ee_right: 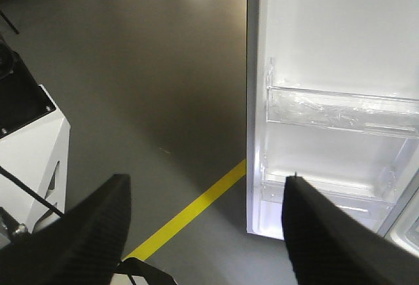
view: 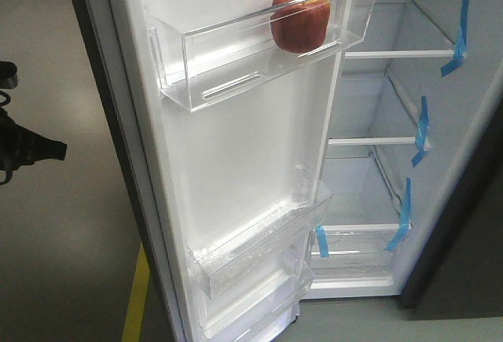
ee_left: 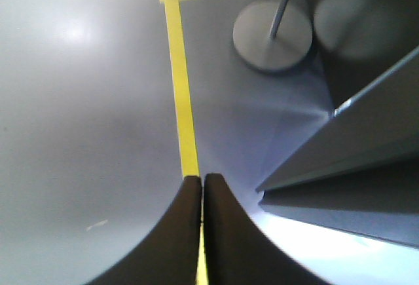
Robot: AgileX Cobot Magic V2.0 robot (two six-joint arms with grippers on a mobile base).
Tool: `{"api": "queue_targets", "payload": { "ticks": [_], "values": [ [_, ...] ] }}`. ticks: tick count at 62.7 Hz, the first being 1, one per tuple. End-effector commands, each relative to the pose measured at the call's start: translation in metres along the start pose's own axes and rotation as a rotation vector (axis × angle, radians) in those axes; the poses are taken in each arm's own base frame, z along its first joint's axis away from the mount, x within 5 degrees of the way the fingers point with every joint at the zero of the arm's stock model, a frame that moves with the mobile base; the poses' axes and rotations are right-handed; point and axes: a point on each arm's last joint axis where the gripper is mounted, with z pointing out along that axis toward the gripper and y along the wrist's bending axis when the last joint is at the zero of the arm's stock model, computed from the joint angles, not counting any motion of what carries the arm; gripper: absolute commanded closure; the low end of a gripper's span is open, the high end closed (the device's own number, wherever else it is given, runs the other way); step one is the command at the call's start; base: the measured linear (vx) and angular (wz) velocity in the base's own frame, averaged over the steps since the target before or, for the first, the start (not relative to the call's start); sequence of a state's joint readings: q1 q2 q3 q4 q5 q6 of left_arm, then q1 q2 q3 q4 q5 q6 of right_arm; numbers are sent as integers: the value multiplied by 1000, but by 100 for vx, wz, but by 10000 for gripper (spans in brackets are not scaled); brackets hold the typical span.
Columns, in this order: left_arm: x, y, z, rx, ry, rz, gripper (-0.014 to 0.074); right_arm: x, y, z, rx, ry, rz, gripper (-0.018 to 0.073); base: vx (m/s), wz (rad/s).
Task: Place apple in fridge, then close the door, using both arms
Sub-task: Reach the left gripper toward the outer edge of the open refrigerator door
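The apple sits in the top clear bin of the open door, at 12 o'clock in the front view. The fridge stands open at 3 o'clock. The grey floor carries yellow lines. The left fingers are pressed together, holding nothing. The right fingers are spread wide and empty.

Jaws of left gripper together over yellow floor line; round stand base beyond.
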State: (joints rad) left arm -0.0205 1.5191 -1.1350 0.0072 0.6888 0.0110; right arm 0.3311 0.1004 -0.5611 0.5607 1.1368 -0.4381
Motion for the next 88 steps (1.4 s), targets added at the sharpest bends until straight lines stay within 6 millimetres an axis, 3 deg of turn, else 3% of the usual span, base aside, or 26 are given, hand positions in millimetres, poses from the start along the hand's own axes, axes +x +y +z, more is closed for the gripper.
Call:
{"api": "queue_targets", "payload": {
  "ticks": [1, 15, 27, 47, 72, 88],
  "values": [
    [-25, 0, -3, 3, -50, 15, 603, -10, 0, -2, 0, -63, 8, 87, 0, 0],
    [-57, -1, 19, 24, -43, 12, 603, -10, 0, -2, 0, -63, 8, 87, 0, 0],
    [-81, -12, 36, 144, -72, 37, 603, -10, 0, -2, 0, -63, 8, 87, 0, 0],
    [-117, -25, 49, 306, -142, -25, 603, -10, 0, -2, 0, -63, 8, 87, 0, 0],
    [-118, -47, 38, 562, -152, 34, 603, -10, 0, -2, 0, -63, 8, 87, 0, 0],
    [-98, -56, 24, 619, -177, 77, 603, -10, 0, -2, 0, -63, 8, 87, 0, 0]
  ]
}}
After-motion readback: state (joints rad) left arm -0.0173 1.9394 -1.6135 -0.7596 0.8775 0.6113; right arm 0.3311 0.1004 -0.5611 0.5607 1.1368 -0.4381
